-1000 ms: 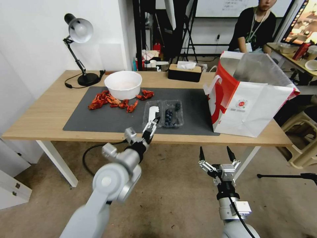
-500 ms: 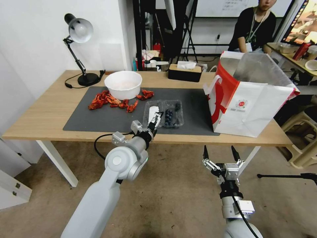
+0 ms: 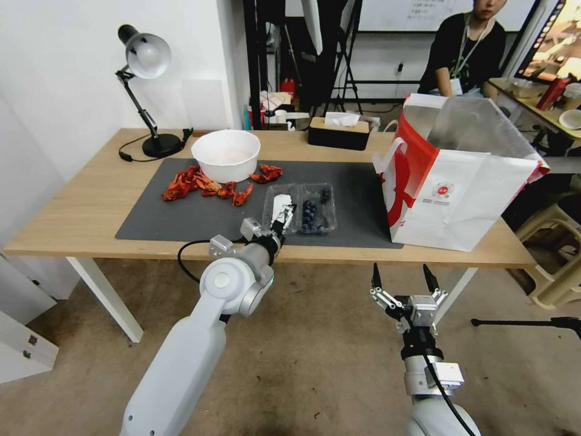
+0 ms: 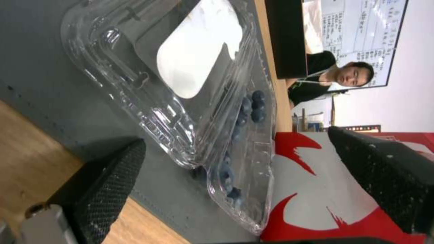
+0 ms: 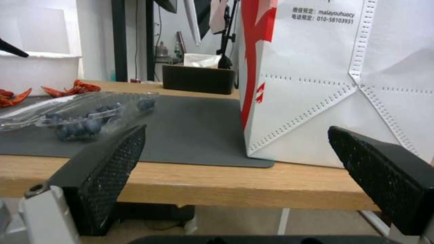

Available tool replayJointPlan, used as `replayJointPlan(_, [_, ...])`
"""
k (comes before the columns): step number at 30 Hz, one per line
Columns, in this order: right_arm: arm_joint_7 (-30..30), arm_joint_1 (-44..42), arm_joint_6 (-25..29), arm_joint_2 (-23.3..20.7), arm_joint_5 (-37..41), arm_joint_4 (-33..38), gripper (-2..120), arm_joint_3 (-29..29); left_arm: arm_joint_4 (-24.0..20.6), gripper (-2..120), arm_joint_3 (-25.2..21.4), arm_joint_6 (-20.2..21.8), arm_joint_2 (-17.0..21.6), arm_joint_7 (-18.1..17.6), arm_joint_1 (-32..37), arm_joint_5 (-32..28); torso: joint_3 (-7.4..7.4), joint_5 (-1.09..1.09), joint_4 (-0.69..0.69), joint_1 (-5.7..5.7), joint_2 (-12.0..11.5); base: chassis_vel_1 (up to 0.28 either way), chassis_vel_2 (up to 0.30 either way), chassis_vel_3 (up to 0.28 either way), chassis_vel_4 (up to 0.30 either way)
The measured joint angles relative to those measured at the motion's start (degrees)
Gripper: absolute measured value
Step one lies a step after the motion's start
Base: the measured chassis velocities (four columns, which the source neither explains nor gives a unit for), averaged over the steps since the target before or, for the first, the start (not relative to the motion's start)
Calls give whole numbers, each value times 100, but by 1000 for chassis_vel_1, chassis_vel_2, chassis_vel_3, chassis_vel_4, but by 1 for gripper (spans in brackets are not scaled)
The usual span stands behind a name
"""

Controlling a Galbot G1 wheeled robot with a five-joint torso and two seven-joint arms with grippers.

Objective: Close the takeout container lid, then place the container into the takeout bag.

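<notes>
From the head view, we see the container (image 3: 299,209) lying open on the grey mat (image 3: 181,221) of the tabletop (image 3: 78,212), its lid (image 3: 279,208) folded flat at nine o'clock of the berry half. Our left claw (image 3: 284,219) reaches over the near tabletop edge to the lid's near end, at six o'clock of the label; the arm hides how wide its fingers stand here. The bag (image 3: 460,181) stands open-mouthed at three o'clock of the container, well apart from it. Our right claw (image 3: 401,280) hangs below the tabletop edge at five o'clock of the container, fingers spread, idle.

In the left wrist view, the two black fingers (image 4: 106,179) stand wide apart with nothing between them, and the lid (image 4: 181,61) lies just ahead. The clear plastic makes its rim hard to trace, and the container's near corner (image 4: 239,200) blurs into the red bag (image 4: 325,203) behind.

In the right wrist view, the fingers (image 5: 108,169) are spread and empty, level with the tabletop edge; the container (image 5: 86,118) shows low and side-on, and the bag (image 5: 334,84) is cut off above.

We judge the lid-closing step is just starting. The next move calls for getting a finger under the lid's free edge and swinging it over the berries without dragging the light box across the mat.
</notes>
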Motion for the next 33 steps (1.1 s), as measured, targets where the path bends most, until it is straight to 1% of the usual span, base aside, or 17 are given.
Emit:
replayJointPlan(8, [6,-6,0,1,0,14,100,5,76,100,23,-99,-3,86,-54,125,0,0,0,0,0,0,0,0,0])
replayJointPlan(11, [6,-6,3,5,0,30,100,-1,100,100,92,-189,48,250,-56,385,0,0,0,0,0,0,0,0,0])
replayJointPlan(12, [6,-6,3,5,0,30,100,-1,100,100,92,-189,48,250,-56,385,0,0,0,0,0,0,0,0,0])
replayJointPlan(14, [6,-10,7,10,-2,41,100,-10,100,100,161,-242,84,391,-37,670,0,0,0,0,0,0,0,0,0])
replayJointPlan(15, [6,-10,7,10,-2,41,100,-10,100,100,161,-242,84,391,-37,670,0,0,0,0,0,0,0,0,0])
replayJointPlan(19, [-4,-27,19,12,-15,58,100,-11,75,100,399,-396,189,962,67,1546,0,0,0,0,0,0,0,0,0])
replayJointPlan(20, [-4,-27,19,12,-15,58,100,-11,75,100,399,-396,189,962,67,1546,0,0,0,0,0,0,0,0,0])
replayJointPlan(23, [-9,-43,38,12,-27,64,100,-4,68,100,579,-522,256,1364,143,2122,0,0,0,0,0,0,0,0,0])
replayJointPlan(24, [-9,-43,38,12,-27,64,100,-4,68,100,579,-522,256,1364,143,2122,0,0,0,0,0,0,0,0,0])
replayJointPlan(27, [-11,-60,50,13,-39,65,100,3,71,100,722,-667,304,1679,194,2599,0,0,0,0,0,0,0,0,0])
replayJointPlan(31, [-11,-61,51,13,-39,65,100,3,72,100,725,-671,305,1689,196,2614,0,0,0,0,0,0,0,0,0])
replayJointPlan(32, [-14,-76,59,13,-50,68,100,13,77,100,816,-820,345,1990,227,3122,0,0,0,0,0,0,0,0,0])
replayJointPlan(33, [-14,-76,59,13,-50,68,100,13,77,100,816,-820,345,1990,227,3122,0,0,0,0,0,0,0,0,0])
